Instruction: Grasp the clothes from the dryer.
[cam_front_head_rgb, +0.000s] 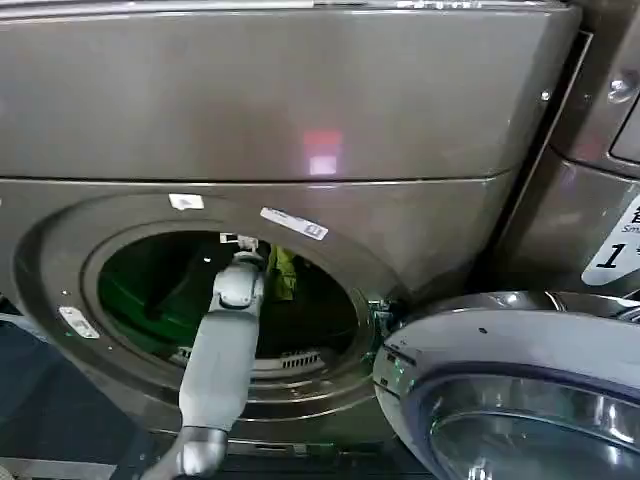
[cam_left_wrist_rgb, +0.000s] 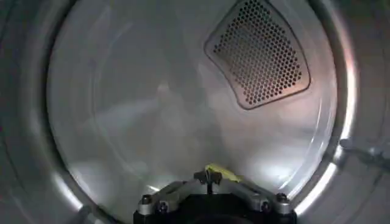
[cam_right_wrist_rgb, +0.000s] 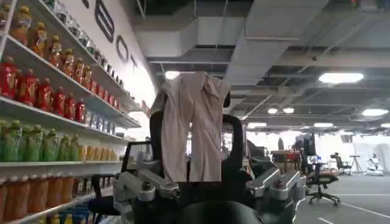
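Closest to my head camera is the dryer's open round glass door (cam_front_head_rgb: 520, 400), low on my right. My left arm runs up from below into the dryer (cam_front_head_rgb: 300, 110) through its round porthole. The left gripper (cam_front_head_rgb: 243, 256) is inside the drum, its jaws clenched on the clothes (cam_front_head_rgb: 283, 272), an olive-yellow fold hanging just beside it. On the left wrist feed a yellow scrap of the fabric (cam_left_wrist_rgb: 222, 173) sits pinched at the fingertips, with the silver drum wall and perforated vent (cam_left_wrist_rgb: 259, 52) behind. The right gripper (cam_right_wrist_rgb: 210, 185) is away, facing shelves of bottles (cam_right_wrist_rgb: 42, 91); its jaws are released.
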